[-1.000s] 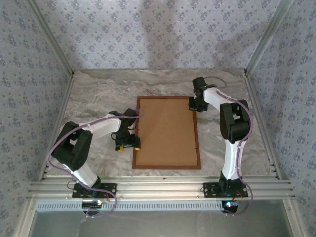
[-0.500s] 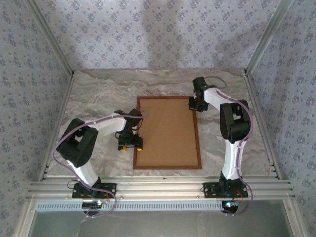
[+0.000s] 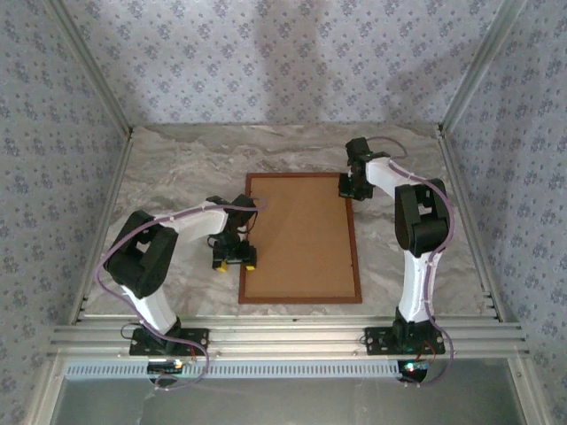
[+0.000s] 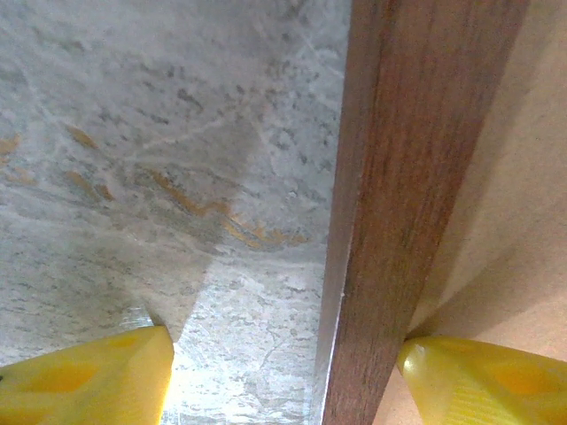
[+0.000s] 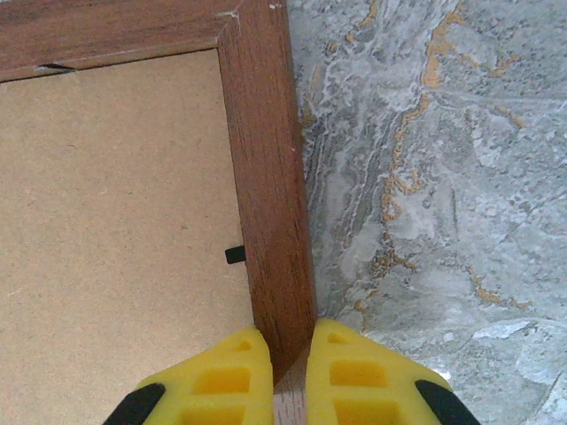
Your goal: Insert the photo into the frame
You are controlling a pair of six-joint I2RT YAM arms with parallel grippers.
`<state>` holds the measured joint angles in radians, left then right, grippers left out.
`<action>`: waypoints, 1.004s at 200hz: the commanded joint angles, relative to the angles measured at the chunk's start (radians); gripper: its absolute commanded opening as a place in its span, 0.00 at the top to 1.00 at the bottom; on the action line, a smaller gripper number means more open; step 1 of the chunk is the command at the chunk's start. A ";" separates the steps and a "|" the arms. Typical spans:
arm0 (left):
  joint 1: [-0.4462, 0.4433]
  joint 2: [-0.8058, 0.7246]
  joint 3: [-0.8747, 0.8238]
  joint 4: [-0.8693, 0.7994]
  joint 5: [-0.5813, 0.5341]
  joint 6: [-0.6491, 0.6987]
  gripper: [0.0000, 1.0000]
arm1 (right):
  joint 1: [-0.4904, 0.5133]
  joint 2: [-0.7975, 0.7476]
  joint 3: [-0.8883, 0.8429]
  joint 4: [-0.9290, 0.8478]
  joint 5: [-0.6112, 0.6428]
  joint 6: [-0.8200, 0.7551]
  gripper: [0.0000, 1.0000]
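Observation:
The frame (image 3: 355,257), reddish-brown wood, lies flat in the middle of the marble table with a plain brown backing board (image 3: 299,235) inside it. My left gripper (image 3: 235,263) stands open astride the frame's left bar (image 4: 416,195), one yellow finger (image 4: 89,381) over the table and the other over the board, both apart from the wood. My right gripper (image 3: 348,189) is shut on the right bar (image 5: 266,177) near the far right corner, its pads (image 5: 221,381) pressed to both sides of the wood. The photo is hidden.
A small black tab (image 5: 235,255) sticks out from the bar onto the backing board (image 5: 115,221). Patterned walls enclose the table (image 3: 177,177) on three sides, with metal rails along the near edge (image 3: 283,336).
My left gripper has barely moved, still standing over the frame's left bar. The right arm and the frame have not moved.

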<state>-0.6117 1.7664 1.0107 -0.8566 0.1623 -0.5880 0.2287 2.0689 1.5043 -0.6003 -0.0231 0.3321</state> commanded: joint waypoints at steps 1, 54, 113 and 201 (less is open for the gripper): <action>-0.042 0.147 -0.085 0.157 -0.009 0.014 0.29 | 0.003 0.025 -0.015 -0.035 -0.028 0.022 0.89; -0.041 0.135 0.019 0.038 -0.039 0.058 0.29 | -0.003 0.015 -0.018 -0.024 -0.044 0.022 0.87; -0.021 0.018 0.217 -0.117 -0.146 0.122 0.25 | -0.043 -0.008 0.015 -0.038 -0.046 0.015 0.74; 0.150 -0.161 0.198 0.146 -0.095 0.091 0.17 | -0.069 -0.126 0.007 -0.076 -0.049 -0.015 0.41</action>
<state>-0.4950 1.6463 1.2655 -0.8604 0.0177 -0.4625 0.1604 2.0331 1.5490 -0.6434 -0.0586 0.3267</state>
